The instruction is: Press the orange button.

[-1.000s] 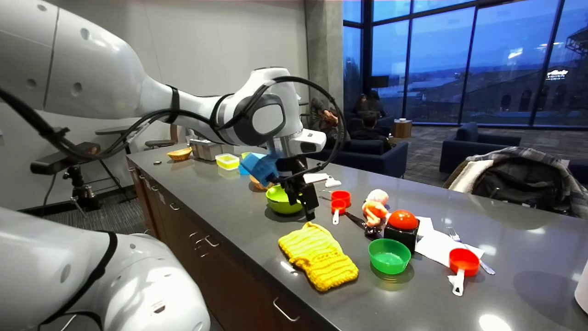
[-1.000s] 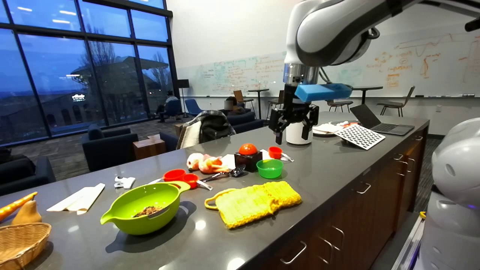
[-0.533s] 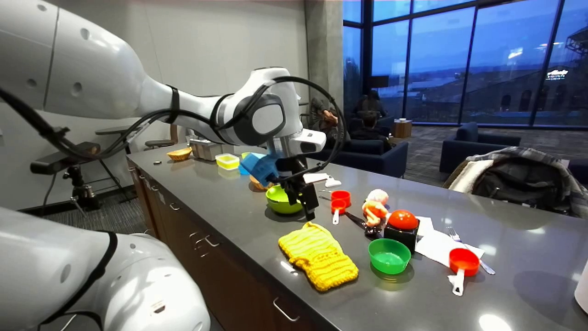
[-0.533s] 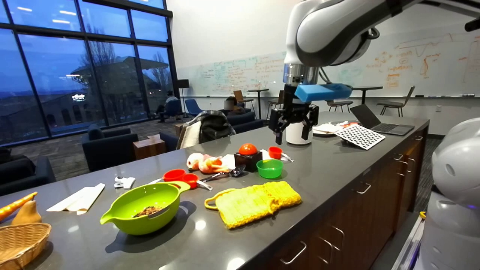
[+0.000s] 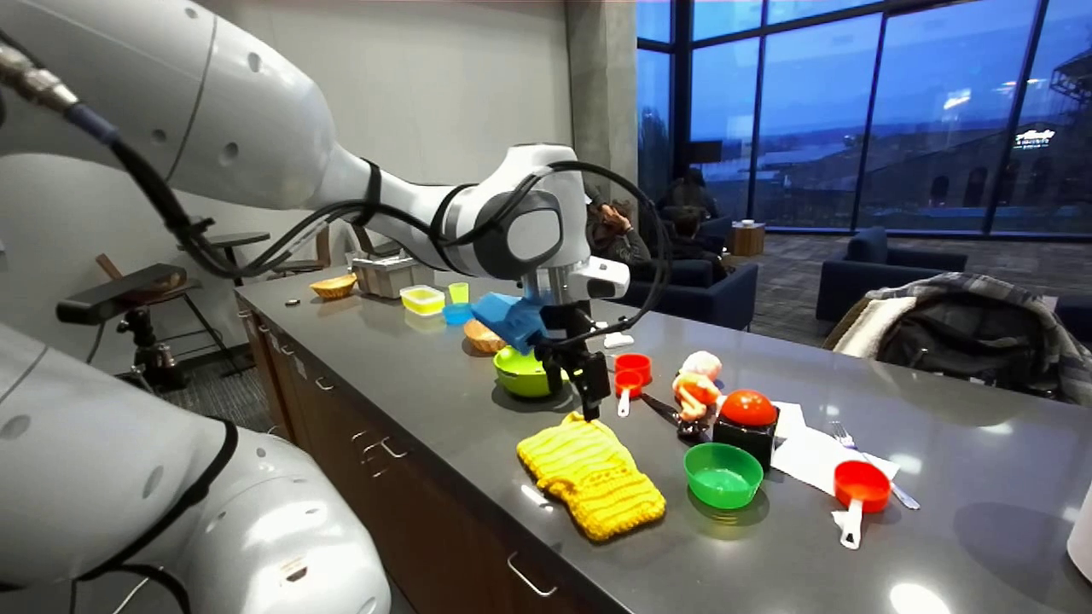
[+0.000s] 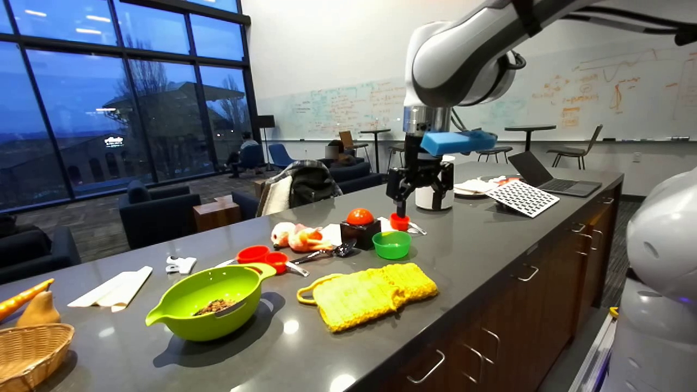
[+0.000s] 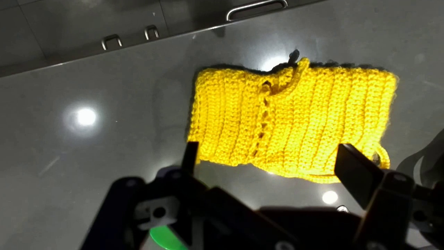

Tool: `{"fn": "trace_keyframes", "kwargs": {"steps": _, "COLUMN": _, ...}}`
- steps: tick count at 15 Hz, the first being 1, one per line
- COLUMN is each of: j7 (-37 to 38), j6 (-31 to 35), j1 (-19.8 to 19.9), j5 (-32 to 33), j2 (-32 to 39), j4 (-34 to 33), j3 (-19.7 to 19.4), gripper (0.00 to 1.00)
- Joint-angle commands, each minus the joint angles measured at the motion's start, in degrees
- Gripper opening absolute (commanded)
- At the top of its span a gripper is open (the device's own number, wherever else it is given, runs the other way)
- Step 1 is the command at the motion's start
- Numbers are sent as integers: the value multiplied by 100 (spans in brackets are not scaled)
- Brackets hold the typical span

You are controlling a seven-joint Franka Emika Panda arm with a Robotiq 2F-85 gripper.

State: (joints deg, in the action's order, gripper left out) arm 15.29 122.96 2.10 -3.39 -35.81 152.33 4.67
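Orange button (image 6: 360,216) lies outboard of the end effector (image 6: 420,209), well apart.
Atop its black box (image 5: 745,438) on the table (image 6: 479,234), farther from the robot's lower arm (image 6: 653,272); fingers (image 7: 357,173) parted, holding nothing. Outward travel judged necessary.

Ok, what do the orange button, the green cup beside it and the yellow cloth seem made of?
The orange button: probably hard plastic, glossy, its dome catching small highlights.
The green cup: likely plastic, smooth, with a slight sheen; silicone can't be ruled out.
The yellow cloth: knitted or crocheted yarn, matte; the wrist view shows ridged rows of stitches.
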Motion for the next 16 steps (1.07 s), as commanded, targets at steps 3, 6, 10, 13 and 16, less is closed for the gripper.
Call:
{"fn": "trace_keyframes", "kwargs": {"steps": 3, "j7": -285, "j6": 210, "j1": -20, "j5": 11, "j2": 1256, "j4": -1013, "j3": -144, "gripper": 100}}
{"fn": "trace_keyframes", "kwargs": {"steps": 6, "j7": -370, "j6": 255, "j1": -33, "j5": 23, "j2": 1820, "j4": -1506, "j3": -176, "gripper": 100}}
{"fn": "trace_keyframes", "kwargs": {"steps": 10, "j7": -399, "j6": 235, "j1": -12, "j5": 54, "j2": 2498, "j4": -2235, "j3": -252, "gripper": 100}}
{"fn": "trace_keyframes", "kwargs": {"steps": 13, "j7": -329, "j6": 277, "j1": -52, "j5": 22, "j2": 2413, "j4": -2091, "j3": -265, "gripper": 100}}
{"fn": "trace_keyframes", "kwargs": {"steps": 16, "j7": -338, "j6": 276, "j1": -53, "j5": 21, "j2": 2522, "j4": -2188, "j3": -281, "gripper": 100}}
